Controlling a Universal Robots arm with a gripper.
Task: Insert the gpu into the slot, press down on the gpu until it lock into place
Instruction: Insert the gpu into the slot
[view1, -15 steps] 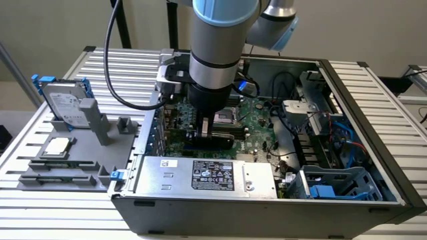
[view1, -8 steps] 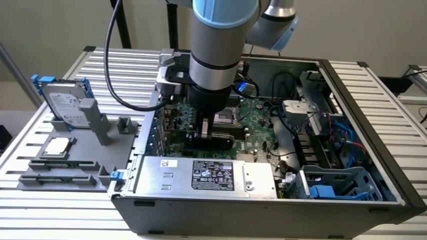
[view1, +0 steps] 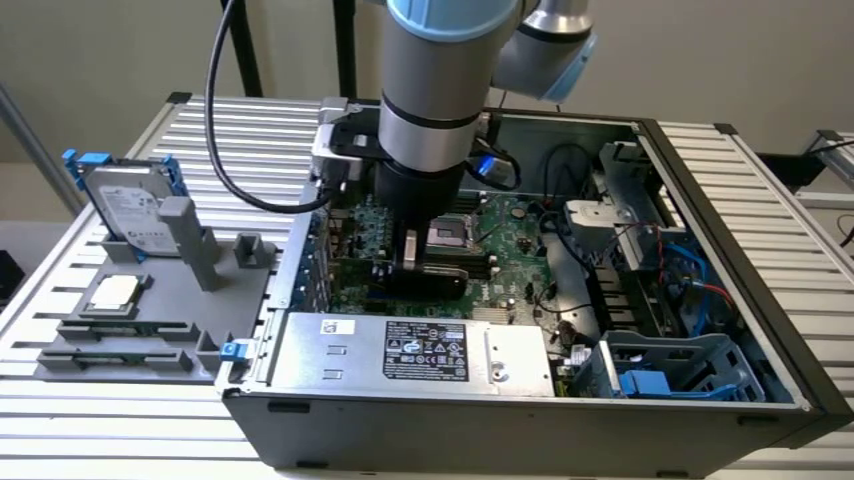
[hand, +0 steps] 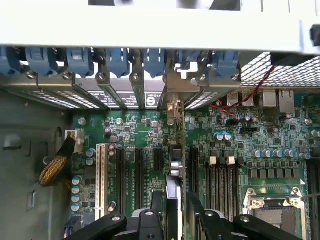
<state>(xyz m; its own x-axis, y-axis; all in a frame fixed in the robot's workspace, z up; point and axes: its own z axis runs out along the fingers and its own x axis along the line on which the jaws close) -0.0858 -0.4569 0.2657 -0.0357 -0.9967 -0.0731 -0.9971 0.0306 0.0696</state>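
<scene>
Now the gpu (hand: 173, 200) stands on edge on the motherboard (hand: 130, 125), the gripper (hand: 176, 210) astride it.
From the exterior view's left: a hard drive (view1: 130, 205) by the table's (view1: 240, 130) edge, then the arm (view1: 427, 90) down inside the open case (view1: 534, 430), the power supply (view1: 414, 350) along its near wall. The wrist view adds the fingers (hand: 156, 207), spread clear of the card's two faces.

**You see the gpu (hand: 173, 172) edge-on, upright on the board (hand: 135, 127).**
Its metal bracket (hand: 172, 107) meets the row of rear openings below the blue clips (hand: 117, 60). Your gripper (hand: 174, 202) straddles the card, fingers (hand: 158, 200) spread to either side with a dark gap showing. A white slot (hand: 101, 172) and a yellow braided cable (hand: 54, 169) lie off to one side.
</scene>
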